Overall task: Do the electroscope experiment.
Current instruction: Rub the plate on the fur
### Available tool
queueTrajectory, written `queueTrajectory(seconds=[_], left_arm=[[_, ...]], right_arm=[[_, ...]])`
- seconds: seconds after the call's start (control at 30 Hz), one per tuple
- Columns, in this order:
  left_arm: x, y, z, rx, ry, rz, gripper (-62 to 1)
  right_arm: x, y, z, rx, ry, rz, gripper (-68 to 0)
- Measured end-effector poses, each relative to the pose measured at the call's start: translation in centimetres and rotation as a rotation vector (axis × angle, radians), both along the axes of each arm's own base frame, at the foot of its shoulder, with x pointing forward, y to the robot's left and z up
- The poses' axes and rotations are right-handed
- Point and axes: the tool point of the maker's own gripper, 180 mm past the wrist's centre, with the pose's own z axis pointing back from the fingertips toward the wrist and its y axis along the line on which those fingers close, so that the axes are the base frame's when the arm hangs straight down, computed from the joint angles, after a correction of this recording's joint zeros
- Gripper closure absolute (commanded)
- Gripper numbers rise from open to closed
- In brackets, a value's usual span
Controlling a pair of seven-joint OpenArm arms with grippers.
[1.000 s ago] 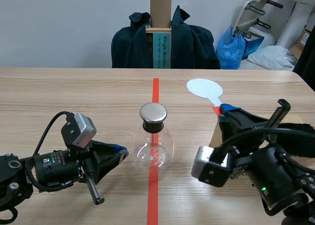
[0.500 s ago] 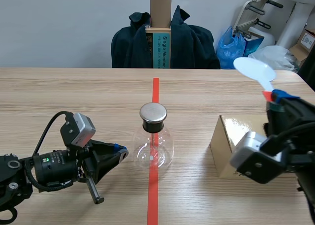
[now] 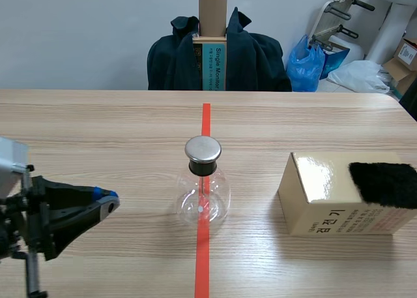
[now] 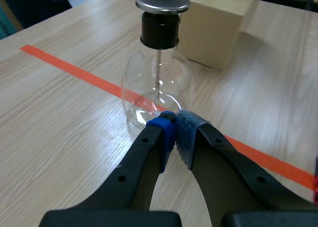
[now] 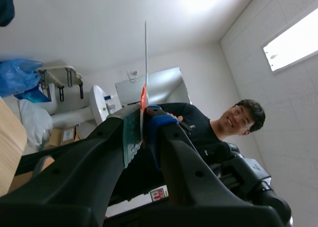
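**Electroscope experiment, with the arms drawing back, as I judge it.** My landmark is the one clear glass flask (image 3: pixel 203 188) with a black neck and round metal cap, standing on the wooden table (image 3: pixel 98 128) astride the single orange-red tape line (image 3: pixel 206 119). On the flask's right-arm side, near but not touching it, sits one glossy tan cardboard box (image 3: pixel 326 200). One black fuzzy patch (image 3: pixel 384 184) lies on the box's top, at the end farther from the flask. The left gripper (image 4: pixel 176 123) hangs low on the flask's other side with its tips aimed at the glass and well short of it, its blue and grey-green pads pressed together on nothing. The right gripper (image 5: pixel 142 121) is outside the scene view. Its own camera shows it tilted up toward the ceiling, pinching one thin pale plate (image 5: pixel 145 58), seen edge-on, by the red part at its base. I cannot tell how far it stands from the flask. I take the fuzzy patch to be the rubbing surface, so the plate may now carry charge. The next move calls for drawing both arms back and opening the left gripper, without the plate brushing the box, the table or the left arm. Count: two grippers, one flask, one plate, one box, one patch.
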Motion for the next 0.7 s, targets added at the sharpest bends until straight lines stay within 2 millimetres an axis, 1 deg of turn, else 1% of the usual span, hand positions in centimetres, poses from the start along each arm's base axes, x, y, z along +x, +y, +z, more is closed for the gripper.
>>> queueTrajectory(seconds=[0.07, 0.1, 0.13, 0.17, 0.23, 0.27, 0.3, 0.43, 0.5, 0.6, 0.7], left_arm=[[-0.9, 0.7, 1.1, 0.004, 0.007, -0.005, -3.4], [-1.3, 1.0, 1.7, 0.002, 0.007, -0.005, -6.4], [-1.7, 1.4, 2.4, -0.004, 0.008, -0.003, -12.5], [-1.9, 1.8, 3.0, -0.006, 0.002, 0.01, -21.1], [-2.2, 2.7, 4.1, -0.008, -0.014, 0.037, -44.3], [-2.3, 3.0, 4.4, 0.002, -0.019, 0.044, -54.1], [-2.5, 3.3, 4.7, 0.006, -0.025, 0.051, -62.3], [-3.0, 3.8, 5.6, -0.011, -0.028, 0.076, -62.3], [-3.2, 3.9, 5.7, -0.019, -0.025, 0.08, -62.3], [-3.3, 3.9, 5.5, -0.021, -0.019, 0.086, -62.3], [-3.2, 3.9, 5.5, -0.018, -0.02, 0.087, -62.3]], right_arm=[[-0.4, -0.6, 0.2, -0.006, 0.007, -0.007, -0.9], [-0.6, -1.0, 0.2, -0.003, 0.013, -0.013, -0.9], [-0.7, -1.3, 0.2, -0.003, 0.02, -0.018, -0.9], [-0.9, -1.5, 0.2, -0.003, 0.025, -0.016, -0.9], [-1.3, -2.2, 0.2, 0.003, 0.039, -0.029, -0.9], [-1.4, -2.5, 0.2, 0.011, 0.043, -0.032, -0.9], [-1.6, -2.7, 0.2, 0.008, 0.048, -0.035, -0.9], [-2.1, -3.7, 0.1, 0.021, 0.064, -0.058, -0.9], [-2.2, -4.3, -0.7, 0.01, 0.085, -0.071, -0.9], [-3.0, -4.9, -3.4, -0.026, 0.142, -0.046, -0.9], [-3.9, -6.4, -6.3, -0.037, 0.194, -0.068, -0.9]])
